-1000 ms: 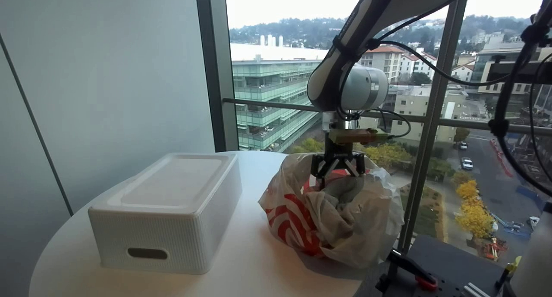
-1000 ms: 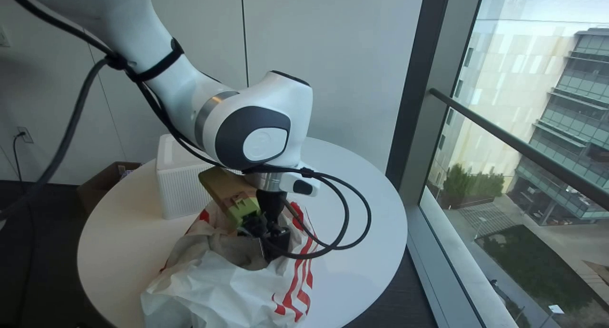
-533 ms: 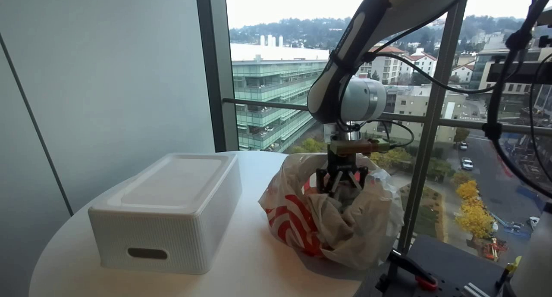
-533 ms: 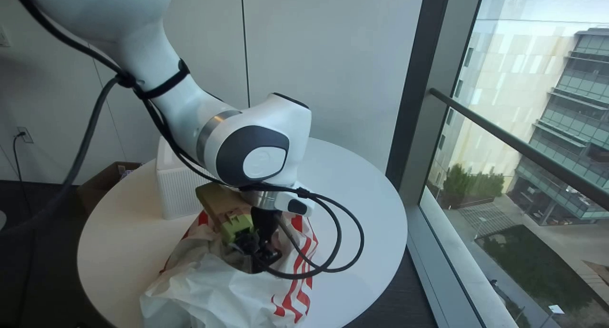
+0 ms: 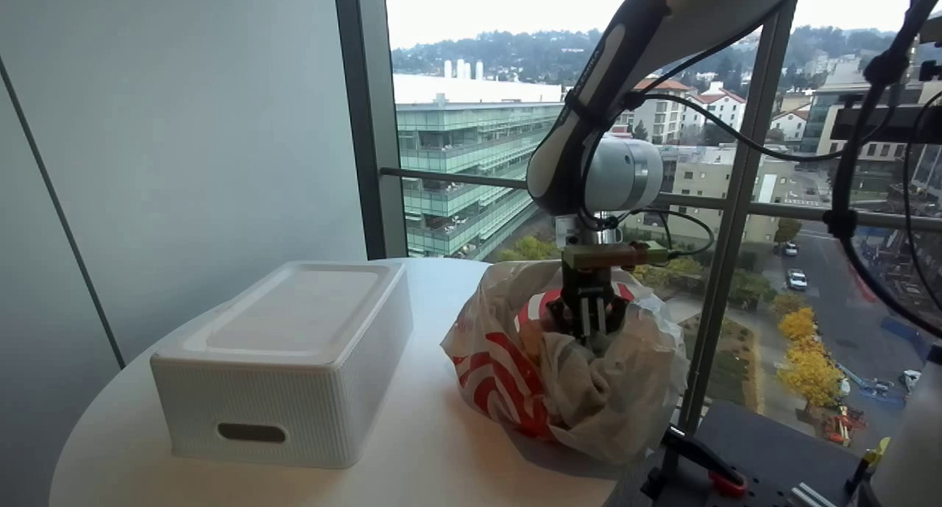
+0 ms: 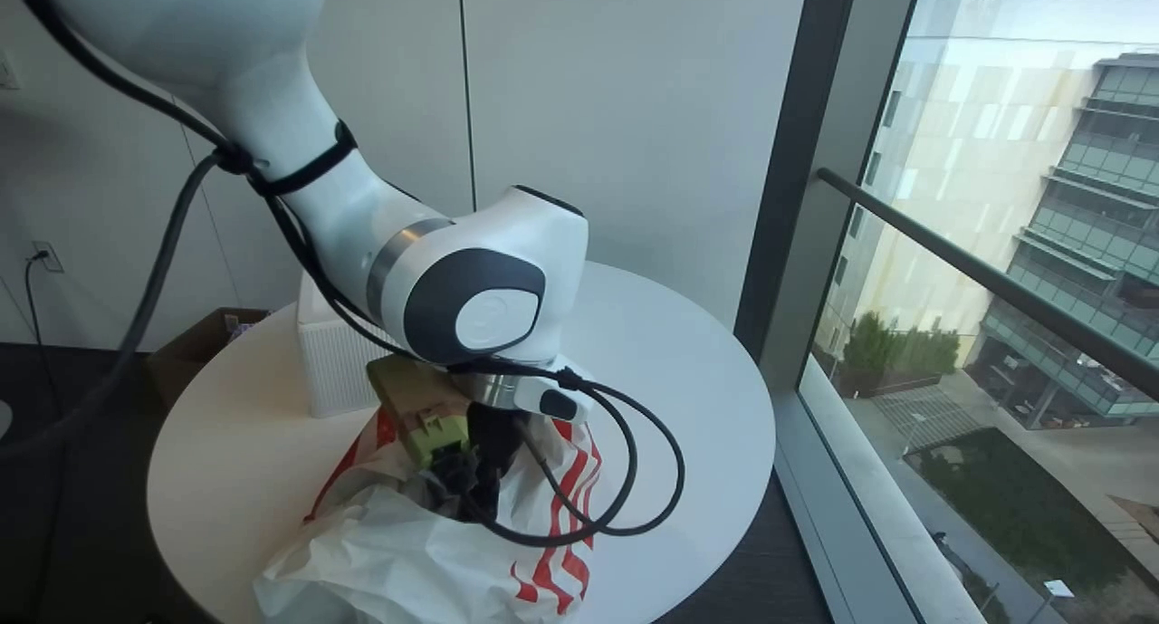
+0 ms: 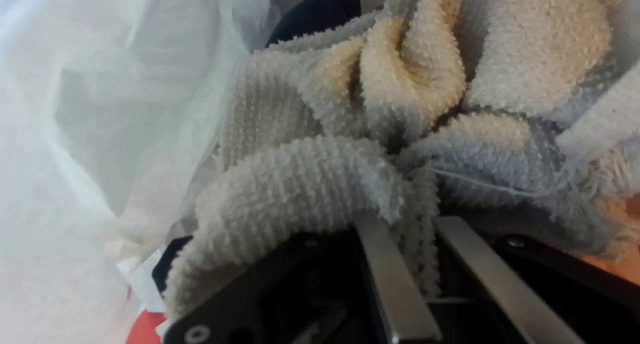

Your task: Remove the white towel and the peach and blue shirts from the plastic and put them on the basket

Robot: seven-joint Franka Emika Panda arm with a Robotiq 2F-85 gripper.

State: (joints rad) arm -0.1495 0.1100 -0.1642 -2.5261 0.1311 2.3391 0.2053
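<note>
The plastic [image 5: 500, 374], a bag with red rings, stands open on the table. In its mouth lies the white towel [image 7: 300, 179], bunched in folds. My gripper [image 7: 400, 221] points down into the bag, shut on a fold of that towel; cloth shows between the two metal fingers. Both fingertips are partly buried in the fabric. A dark navy patch of the blue shirt [image 7: 317, 14] peeks out behind the towel, and an orange-peach patch, likely the peach shirt [image 7: 625, 261], shows at lower right. The basket [image 5: 250, 396] stands beside the bag, its flat top covered.
A round white table [image 6: 670, 361] carries bag and basket. The bag's rim surrounds the gripper closely. Black cable loops [image 6: 675, 479] hang from the arm beside the bag. A window with a rail [image 6: 978, 271] borders the table, and a cardboard box [image 6: 190, 352] sits on the floor.
My gripper has come down deeper into the bag. Its jaws have gone from wide apart to closed on the towel, whose folds are drawn together. The basket has stayed put.
</note>
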